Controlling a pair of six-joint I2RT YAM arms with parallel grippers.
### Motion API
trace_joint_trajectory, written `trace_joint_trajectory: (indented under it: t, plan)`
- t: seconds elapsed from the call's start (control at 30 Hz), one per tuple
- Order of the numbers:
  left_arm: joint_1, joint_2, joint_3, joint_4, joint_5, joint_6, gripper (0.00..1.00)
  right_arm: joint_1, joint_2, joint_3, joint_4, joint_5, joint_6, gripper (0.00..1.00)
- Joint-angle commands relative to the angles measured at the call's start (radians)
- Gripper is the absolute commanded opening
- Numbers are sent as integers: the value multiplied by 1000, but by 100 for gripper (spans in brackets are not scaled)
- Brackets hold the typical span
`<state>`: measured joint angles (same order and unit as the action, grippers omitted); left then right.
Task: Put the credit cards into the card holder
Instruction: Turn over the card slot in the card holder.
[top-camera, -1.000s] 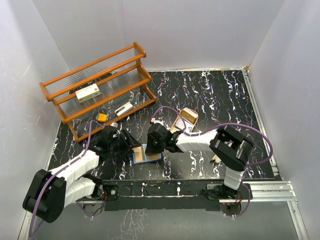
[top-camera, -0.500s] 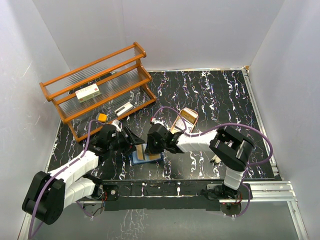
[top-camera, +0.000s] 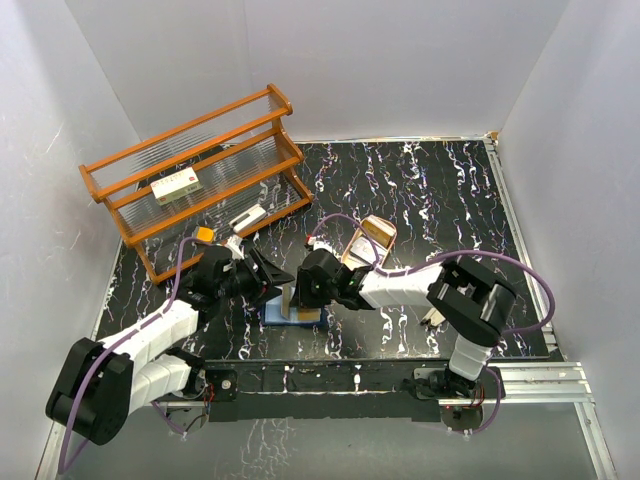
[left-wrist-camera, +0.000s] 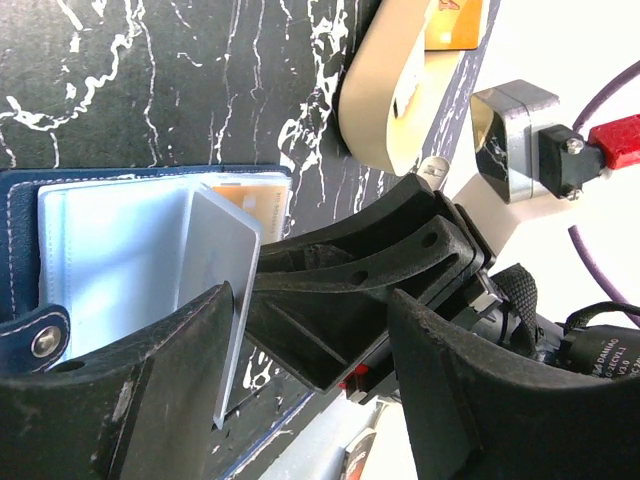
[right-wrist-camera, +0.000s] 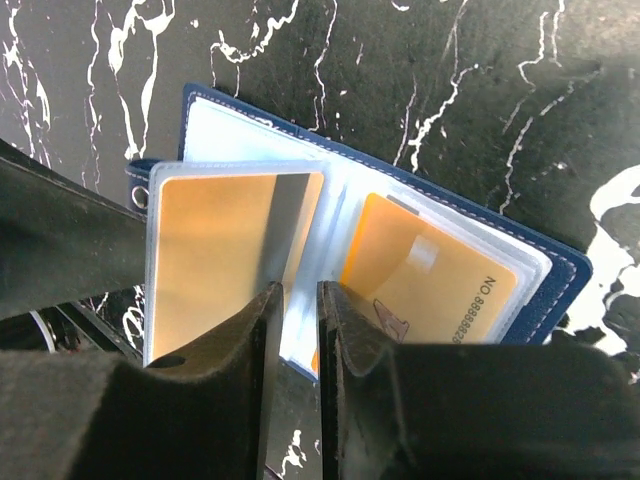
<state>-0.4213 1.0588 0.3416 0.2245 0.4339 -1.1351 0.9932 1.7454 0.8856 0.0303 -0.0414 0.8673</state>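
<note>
On the bench (top-camera: 430, 180), near middle: the card holder (top-camera: 297, 312) lies open with its light blue inside up, between the tips of the two arms.

Top view only: it shows the whole place. A wooden rack (top-camera: 200, 170) stands at the back left with a white box (top-camera: 175, 186) on a shelf. The oval tan tray (top-camera: 372, 238) is just behind the right arm. The arms lean in to the holder from both sides.

Left wrist view only: the raised card (left-wrist-camera: 218, 285) stands tilted on its edge over the holder and shows a greyish face. A gold card (left-wrist-camera: 455, 22) lies in the tray beyond.

Right wrist view only: the other face of the raised card is gold-orange with a clear border around it. A flat card (right-wrist-camera: 430, 280), orange with a printed number, sits in the holder's right pocket.

Left pincer (top-camera: 262, 282): its fingers stand wide apart and hold nothing. One finger lies over the holder's near edge, by the snap tab. The raised card is just beside that finger.

Right pincer (right-wrist-camera: 300, 295): its fingers are close together with only a narrow slit between them, directly over the holder's fold. The lower edge of the raised card goes behind one finger. It cannot be told whether the card is pinched or free.
</note>
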Motion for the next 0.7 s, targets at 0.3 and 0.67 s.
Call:
trace_joint_trajectory:
  t: [0.3,0.67]
  plan:
    - [3,29,-8,99,76,-45,61,5,-82,-23,-85,74,-64,22]
    - [-22,65,-41,197,85,-102,62,5,-81,-18,-94,91,-85,27]
